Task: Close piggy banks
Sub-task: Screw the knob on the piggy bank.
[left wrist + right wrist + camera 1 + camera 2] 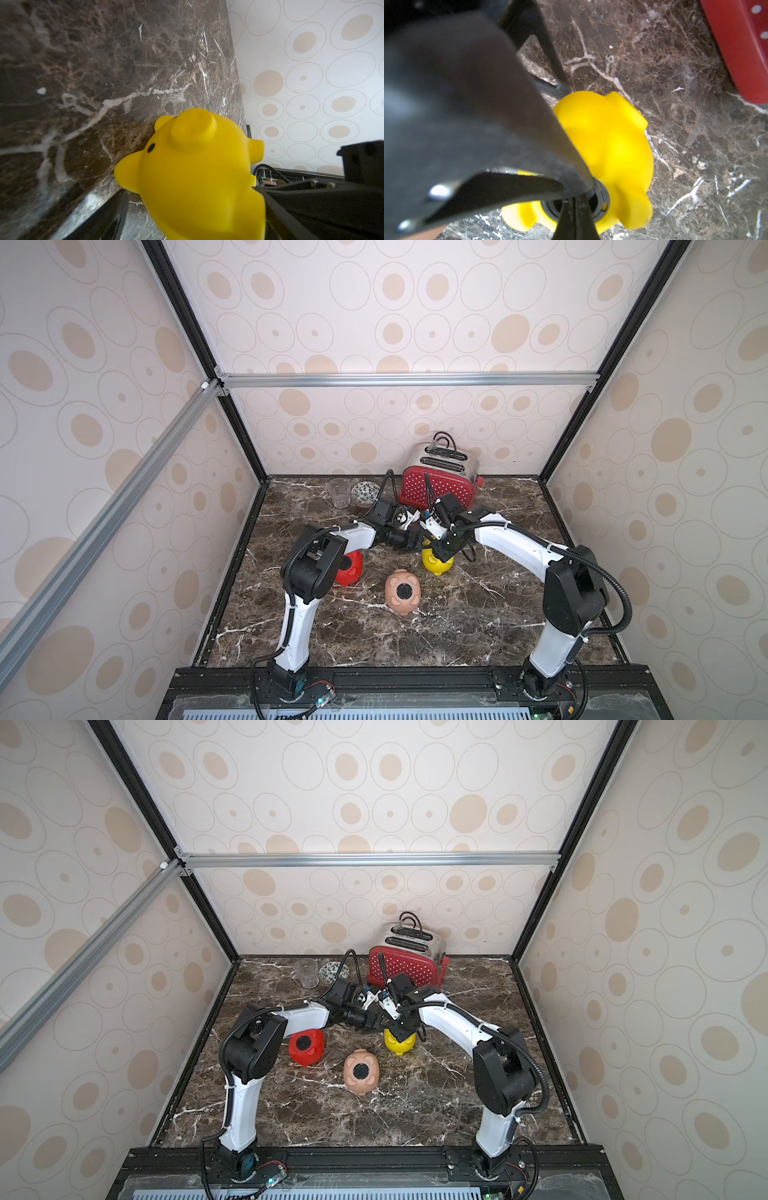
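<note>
Here, the smooth, rounded yellow piggy bank [608,145] lies belly-up on the veined marble table [675,83], straddled from nine o'clock by the wide-spread left tool [415,544]. The right tool [575,205], pressed together, pokes its black-ringed hole.

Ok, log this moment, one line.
left hand: open around yellow piggy bank | right hand: shut, tips on its black belly plug

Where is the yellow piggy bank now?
In both top views the yellow piggy bank sits mid-table, right of centre, under the right hand, before the red toaster.
</note>
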Robot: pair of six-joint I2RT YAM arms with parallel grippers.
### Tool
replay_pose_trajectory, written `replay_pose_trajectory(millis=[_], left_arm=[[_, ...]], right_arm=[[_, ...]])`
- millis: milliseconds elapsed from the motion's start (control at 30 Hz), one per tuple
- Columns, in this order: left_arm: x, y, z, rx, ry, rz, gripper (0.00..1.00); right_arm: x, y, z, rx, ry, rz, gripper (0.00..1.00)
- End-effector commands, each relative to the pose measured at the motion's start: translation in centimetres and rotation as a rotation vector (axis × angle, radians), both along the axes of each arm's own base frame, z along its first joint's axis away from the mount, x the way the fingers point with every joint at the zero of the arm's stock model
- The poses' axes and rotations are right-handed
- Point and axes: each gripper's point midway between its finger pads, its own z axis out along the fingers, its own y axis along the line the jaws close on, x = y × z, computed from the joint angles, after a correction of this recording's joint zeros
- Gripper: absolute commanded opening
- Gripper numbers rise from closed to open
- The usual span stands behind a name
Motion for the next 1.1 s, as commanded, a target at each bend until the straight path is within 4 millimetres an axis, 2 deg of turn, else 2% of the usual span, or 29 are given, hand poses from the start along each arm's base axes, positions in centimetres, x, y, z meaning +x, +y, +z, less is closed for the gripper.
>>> replay_pose_trajectory(millis=[0, 267, 600, 1067], left_arm=[[0.33, -0.32, -0.31, 0.000, -0.002, 0.001, 0.93], [0.31, -0.32, -0.32, 0.000, -0.001, 0.002, 0.93], [0.25, -0.31, -0.38, 0.001, 0.000, 0.001, 0.93], [0.19, -0.45, -0.25, 0.000, -0.001, 0.002, 0.92]], right_arm=[[0.50, -0.90, -0.03, -0.015, -0.002, -0.092, 0.00], [0.71, -0.73, 0.11, 0.025, 0.022, -0.226, 0.00], [0.43, -0.72, -0.04, 0.037, 0.070, -0.315, 0.00], [0.77, -0.47, 0.43, 0.057, 0.071, -0.346, 0.00]])
